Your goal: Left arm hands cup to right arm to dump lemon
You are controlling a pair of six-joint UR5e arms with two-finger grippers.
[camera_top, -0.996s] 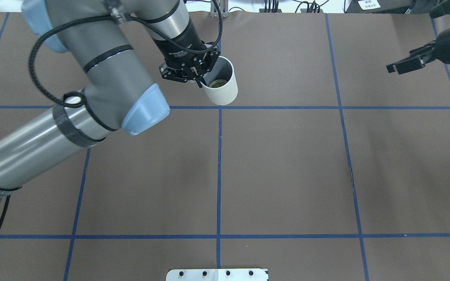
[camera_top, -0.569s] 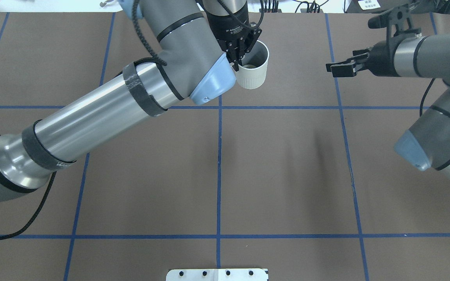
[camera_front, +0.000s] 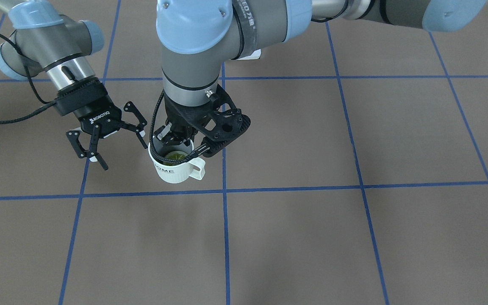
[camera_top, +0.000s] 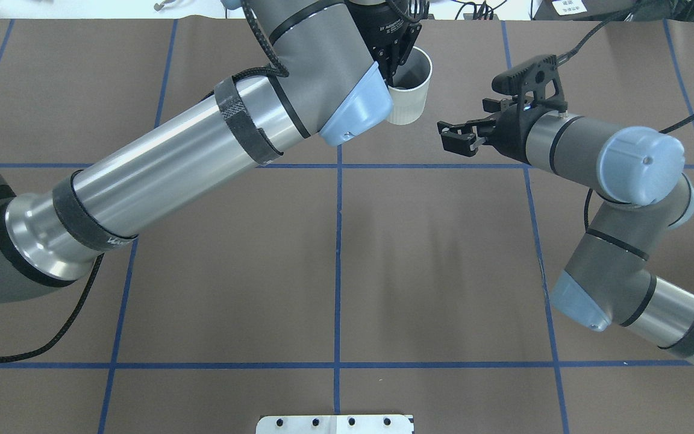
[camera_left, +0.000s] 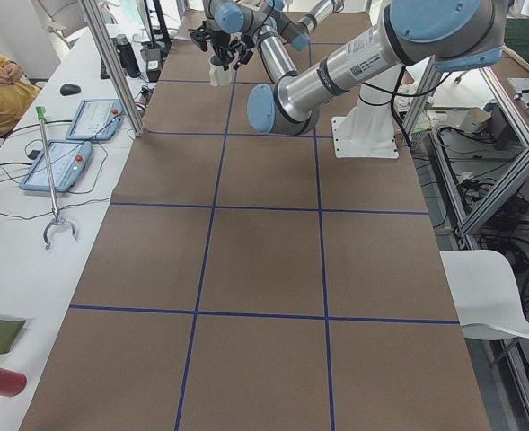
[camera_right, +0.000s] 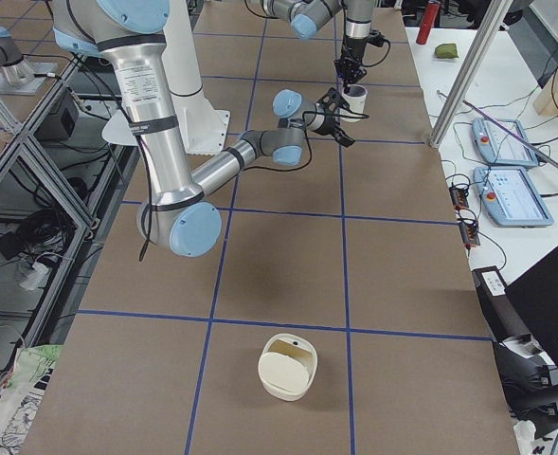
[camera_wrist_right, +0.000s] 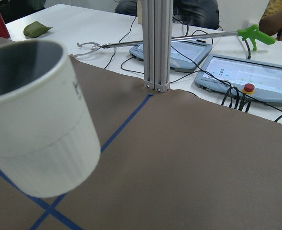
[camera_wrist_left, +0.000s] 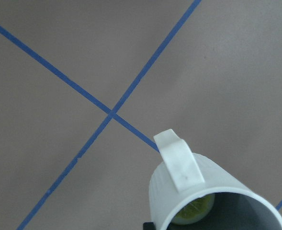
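left tool clamped on cup rim, lemon inside | right tool spread, just beside | needed: level cup, firm grip before release

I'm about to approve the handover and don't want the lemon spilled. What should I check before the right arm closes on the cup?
1. The left gripper is shut on the rim of the cup: ok.
2. The lemon is inside the cup, mouth up: ok.
3. The right gripper is open: ok.
4. The right gripper is around the cup's body: not ok; it is beside the cup, apart from it.
5. The handle faces away from the right gripper: ok.
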